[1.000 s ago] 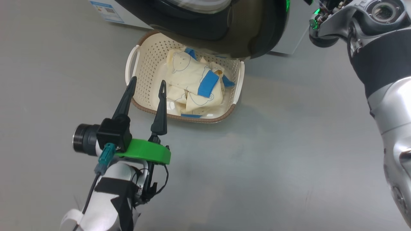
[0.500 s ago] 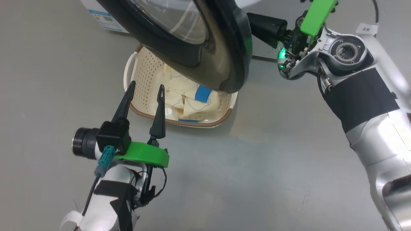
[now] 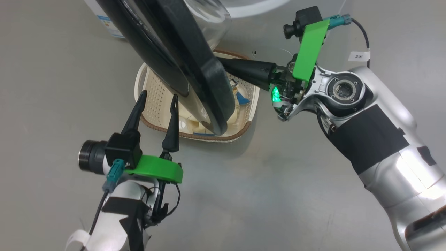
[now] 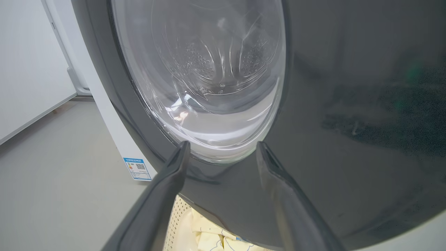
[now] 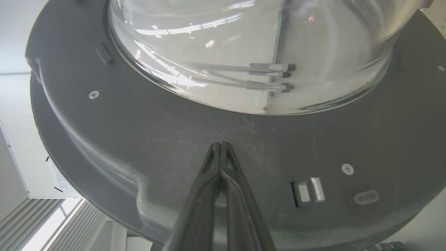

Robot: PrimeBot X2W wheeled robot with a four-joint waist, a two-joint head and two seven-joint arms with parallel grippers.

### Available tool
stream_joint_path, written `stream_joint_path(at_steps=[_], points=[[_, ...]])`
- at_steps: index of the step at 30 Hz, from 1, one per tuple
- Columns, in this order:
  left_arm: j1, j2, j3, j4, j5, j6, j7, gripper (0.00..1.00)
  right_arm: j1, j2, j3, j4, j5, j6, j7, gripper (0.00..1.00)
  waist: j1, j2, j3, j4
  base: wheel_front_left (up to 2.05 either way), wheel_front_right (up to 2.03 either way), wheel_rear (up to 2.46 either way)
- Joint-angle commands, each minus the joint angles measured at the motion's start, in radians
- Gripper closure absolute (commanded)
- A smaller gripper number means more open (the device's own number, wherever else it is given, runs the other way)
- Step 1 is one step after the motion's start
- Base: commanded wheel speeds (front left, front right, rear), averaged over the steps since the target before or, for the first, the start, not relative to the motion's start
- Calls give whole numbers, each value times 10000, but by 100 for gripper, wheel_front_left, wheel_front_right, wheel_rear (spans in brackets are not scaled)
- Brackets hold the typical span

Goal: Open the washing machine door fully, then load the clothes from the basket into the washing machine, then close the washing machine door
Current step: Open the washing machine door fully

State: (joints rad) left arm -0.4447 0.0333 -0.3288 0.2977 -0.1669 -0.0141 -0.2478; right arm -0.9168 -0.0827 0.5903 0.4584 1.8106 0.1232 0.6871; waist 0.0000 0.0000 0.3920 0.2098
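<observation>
The washing machine door (image 3: 181,52) stands part open, its black rim edge-on over the basket (image 3: 153,90). My right gripper (image 3: 226,64) is shut, empty, with its tips pressed on the door's grey inner face (image 5: 139,139) just below the glass bowl (image 5: 244,52). My left gripper (image 3: 156,97) hangs open and empty by the basket's near left corner, facing the door's outer side (image 4: 348,104). The door hides most of the clothes (image 3: 237,103); a pale yellow fold (image 4: 209,237) shows under its rim. The washing machine (image 3: 258,42) stands white behind.
A blue label (image 4: 137,168) sits on the machine's white front (image 4: 104,115) low at the left. Grey floor (image 3: 244,195) spreads in front of the basket and to both sides. My right forearm (image 3: 369,139) reaches in from the right.
The door has swung further round, from over the basket's back to edge-on across it. My right arm has moved left with it, tips against its inner side. The left gripper held still.
</observation>
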Motion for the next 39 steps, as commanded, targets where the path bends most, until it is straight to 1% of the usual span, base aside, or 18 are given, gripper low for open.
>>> stream_joint_path(at_steps=[1,8,16,20,23,27,28,29,30,31,32,34,35,39], points=[[20,170,329,-263,132,-22,-140,0,114,305,128,-442,88,75,-88,100,0,0,-16,2,0,0,0],[28,170,320,-219,120,-36,-140,0,277,183,756,-674,479,75,-446,100,0,0,-111,11,0,0,0],[38,170,404,-186,182,-60,-140,0,189,-41,1094,-661,941,75,-1393,100,0,0,-154,-77,0,0,0],[45,170,461,-121,206,-91,-140,0,172,-166,1057,-504,1045,75,-2341,100,0,0,-204,-173,0,0,0],[56,170,507,-74,221,-107,-140,0,171,-329,902,-395,975,75,-3309,100,0,0,-269,-249,0,0,0],[112,170,598,-29,268,-116,-140,0,289,-698,631,-469,576,75,-4761,100,0,0,-383,-377,0,0,0],[137,170,639,-13,291,-119,-140,0,320,-841,583,-473,330,75,-5217,100,0,0,-420,-425,0,0,0],[166,171,690,3,320,-125,-140,0,368,-961,552,-479,90,75,-5648,96,0,0,-453,-474,0,0,0],[194,172,736,16,345,-136,-140,0,431,-1080,535,-504,-140,75,-6030,63,0,0,-480,-514,0,0,0],[216,172,776,29,366,-151,-140,0,498,-1224,540,-498,-401,75,-6399,28,0,0,-503,-548,0,0,0],[241,172,817,43,389,-164,-140,0,561,-1383,581,-473,-721,75,-6772,0,0,0,-527,-589,0,0,0],[301,179,892,70,442,-190,-140,0,724,-1589,594,-408,-1186,75,-7465,0,0,0,-566,-685,0,0,0],[301,179,892,70,442,-190,-140,0,724,-1589,594,-408,-1186,75,-7465,0,0,0,-566,-685,0,0,0],[426,188,1032,117,530,-227,-140,0,977,-2041,755,-120,-2401,75,-8756,0,0,0,-681,-831,0,0,0]])
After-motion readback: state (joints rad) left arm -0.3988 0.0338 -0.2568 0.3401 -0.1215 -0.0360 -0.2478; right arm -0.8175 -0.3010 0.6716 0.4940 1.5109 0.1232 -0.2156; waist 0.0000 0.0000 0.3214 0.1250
